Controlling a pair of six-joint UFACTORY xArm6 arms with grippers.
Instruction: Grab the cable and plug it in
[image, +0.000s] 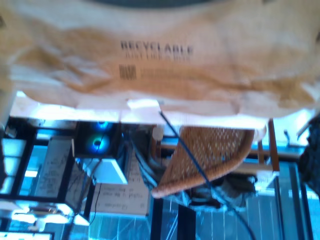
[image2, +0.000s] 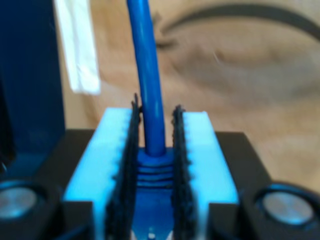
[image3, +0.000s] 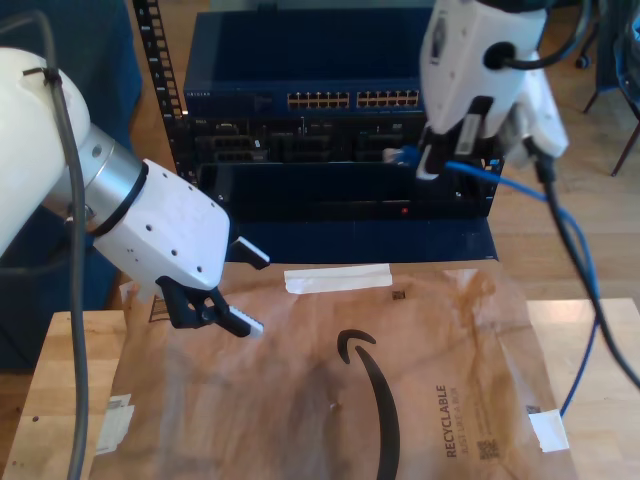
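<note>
Cable (image3: 578, 262) hanging blue down the exterior view's right past brown paper (image3: 330, 380) on the table, rack (image3: 330, 110) behind, my second gripper (image2: 155, 165) pinching its plug end by the rack front, my first gripper (image3: 228, 290) spread apart over the paper

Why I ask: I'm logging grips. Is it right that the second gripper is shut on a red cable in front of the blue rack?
Not quite: the cable is bright blue, not red. The second wrist view shows my second gripper shut on it just above its ribbed plug boot; the exterior view shows it held in front of the blue rack.
</note>
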